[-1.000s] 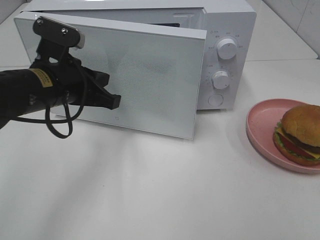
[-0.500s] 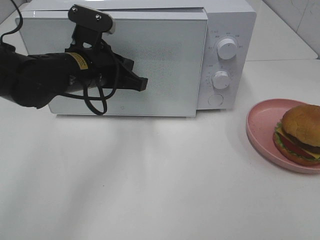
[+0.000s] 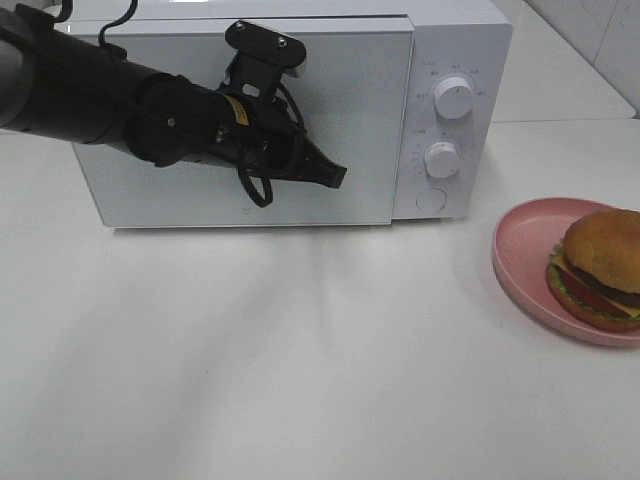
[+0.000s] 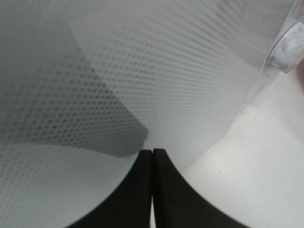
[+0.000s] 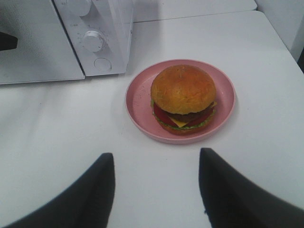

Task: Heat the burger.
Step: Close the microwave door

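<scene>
On the left, the left claw (image 3: 335,175) is clenched, its two fingers pressed together with nothing between them, and its tip sits right at the mesh-patterned door (image 3: 370,120) of the microwave (image 3: 450,40); the wrist view shows the closed tips against or just off the panel, and which of the two I cannot tell; from the high view the door looks flush with the body, so the oven appears closed while the food is outside it; judged from that, the step in hand is working the door, and since the burger has yet to go in, the door will need to open wide; a clenched claw can only push, so to pull it should spread and hook the free edge beside the knobs (image 3: 455,98), then swing in the door's own arc and not drag straight back, lest the light oven slide on the worktop (image 3: 300,350); the left arm should then clear the opening; further right, the pink plate (image 3: 515,245) lies on the worktop close beside the oven, and the burger (image 3: 600,265) sits on it, about at its middle, upright and intact; the right claw (image 5: 154,159) hangs released and empty, short of the plate, fingers spread wide; it looks better to grip the plate's rim than squeeze the soft bun.
</scene>
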### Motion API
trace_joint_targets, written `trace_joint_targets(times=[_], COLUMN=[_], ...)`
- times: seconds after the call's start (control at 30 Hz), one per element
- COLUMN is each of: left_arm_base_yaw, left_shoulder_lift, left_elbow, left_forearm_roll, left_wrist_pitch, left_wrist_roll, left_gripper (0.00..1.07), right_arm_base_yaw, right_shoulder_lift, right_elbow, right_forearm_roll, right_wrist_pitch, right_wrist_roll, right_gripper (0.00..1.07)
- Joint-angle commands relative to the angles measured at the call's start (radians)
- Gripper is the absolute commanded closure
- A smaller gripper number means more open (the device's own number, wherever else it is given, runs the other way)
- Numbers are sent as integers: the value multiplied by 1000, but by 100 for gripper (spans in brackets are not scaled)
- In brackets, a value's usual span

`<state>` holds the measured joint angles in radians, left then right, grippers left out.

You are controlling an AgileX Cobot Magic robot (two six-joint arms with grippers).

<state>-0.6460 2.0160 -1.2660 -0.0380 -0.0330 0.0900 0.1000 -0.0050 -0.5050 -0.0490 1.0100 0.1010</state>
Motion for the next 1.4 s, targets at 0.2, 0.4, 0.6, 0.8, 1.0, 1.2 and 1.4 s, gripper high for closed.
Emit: trace_joint_targets(times=[0.2, 0.4, 0.6, 0.8, 1.0, 1.2, 1.4], left_arm_base_yaw=[12, -19, -45, -79, -79, -79, -71], left_shoulder_lift=[54, 81, 84, 75, 24, -42, -123], left_elbow=[-152, -219, -255, -260, -260, -260, -260], left_forearm_roll=[-15, 0, 13, 29, 1, 1, 20], left_wrist_pitch=[-46, -30, 104, 402, 672, 848, 1047], left_wrist_roll=[-1, 40, 40, 40, 39, 38, 21], left_gripper=[107, 107, 107, 107, 107, 107, 107], right_arm_base_yaw=[-5, -5, -5, -5, -5, -5, -5], right_shoulder_lift=[-24, -24, -24, -24, -24, -24, -24], right_elbow=[0, 0, 0, 0, 0, 0, 0], right_forearm_roll=[-3, -3, -3, -3, -3, -3, -3], right_wrist_pitch=[-7, -7, -7, -7, -7, -7, -7], right_wrist_roll=[-7, -7, -7, -7, -7, -7, -7], right_gripper=[55, 55, 55, 55, 55, 55, 55])
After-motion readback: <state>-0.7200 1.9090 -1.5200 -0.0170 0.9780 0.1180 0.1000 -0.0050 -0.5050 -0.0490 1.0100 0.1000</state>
